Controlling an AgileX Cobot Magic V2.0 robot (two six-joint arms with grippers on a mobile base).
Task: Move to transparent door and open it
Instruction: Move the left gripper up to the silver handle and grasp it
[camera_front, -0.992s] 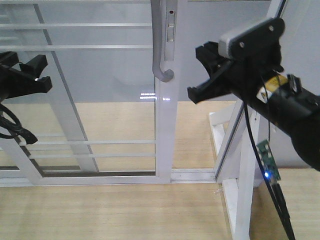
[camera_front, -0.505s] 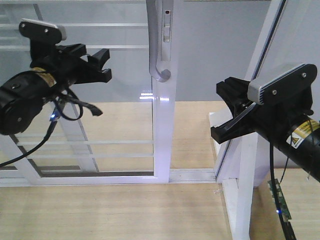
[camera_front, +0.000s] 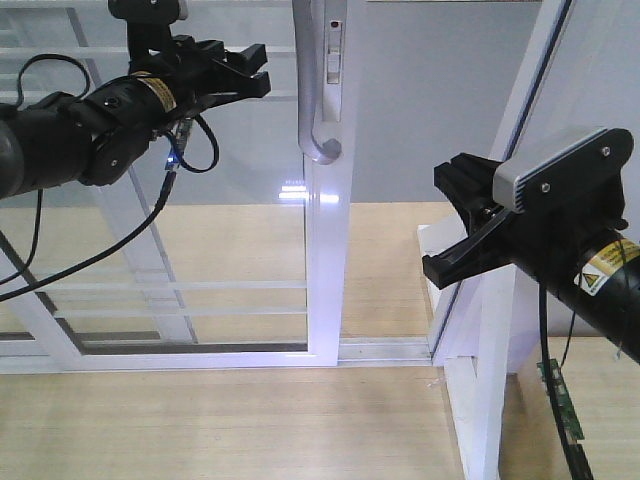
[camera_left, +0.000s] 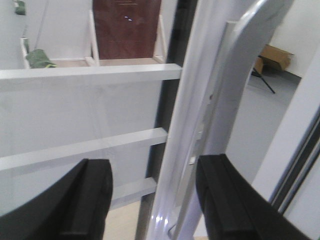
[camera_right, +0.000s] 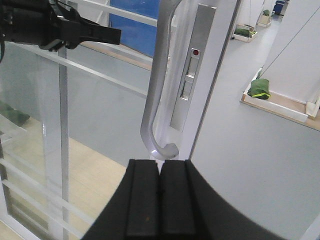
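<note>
item: tall clear glass sliding door in a white frame (camera_front: 328, 250), upright on a white floor track (camera_front: 200, 358), straight ahead between the two arms. fitted on its upright edge is a curved grey metal bar handle (camera_front: 311, 100), taken here as the reference point. just right of the handle: narrow silver lock plate with a red dot (camera_right: 190, 75). left of and below the handle: thin white horizontal rails (camera_front: 220, 285) across the glass. left gripper (camera_front: 258, 68): raised to handle height, left of the handle and apart from it, black fingers spread wide with nothing held. from its wrist camera the gap lines up on the frame edge and bar, likely so the fingers can close round the handle. right gripper (camera_front: 440, 225): below and right of the handle, well apart, pads pressed together on nothing, apparently parked clear of the reach. below the handle: pale wooden floor (camera_front: 250, 420). judged status: approach under way, handle not yet touched.
</note>
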